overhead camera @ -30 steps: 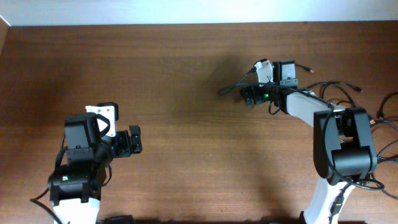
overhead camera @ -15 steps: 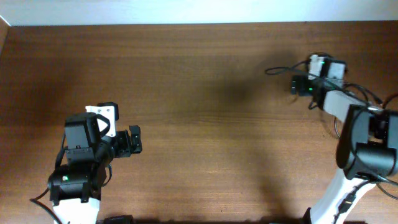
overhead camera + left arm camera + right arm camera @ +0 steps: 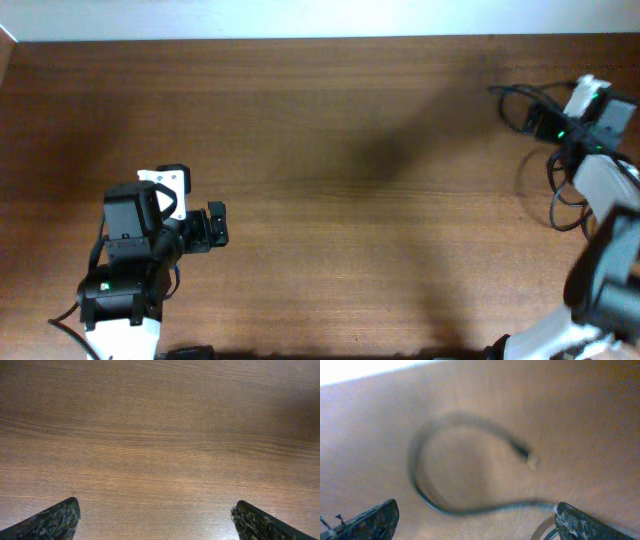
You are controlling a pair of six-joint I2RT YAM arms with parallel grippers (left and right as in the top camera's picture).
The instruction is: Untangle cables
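A thin black cable [image 3: 420, 485] curves in a loop in the blurred right wrist view, its pale plug end [image 3: 532, 463] pointing right. Its other part runs to my right gripper's right finger. My right gripper [image 3: 477, 521] has its fingers wide apart, the cable passing just in front of them. In the overhead view the gripper [image 3: 530, 118] is at the far right back of the table, with the cable loop [image 3: 508, 95] sticking out to its left. More black cables [image 3: 556, 200] lie in loops below it. My left gripper [image 3: 218, 225] is open and empty over bare wood [image 3: 157, 522].
The wooden table [image 3: 330, 200] stretches between the two arms. A white wall runs along its back edge [image 3: 300, 38]. The right arm's body [image 3: 610, 270] stands at the right edge beside the cable loops.
My right gripper has swept from the table's middle back to the far right back, and the cable loop has moved with it. The left arm has not moved.
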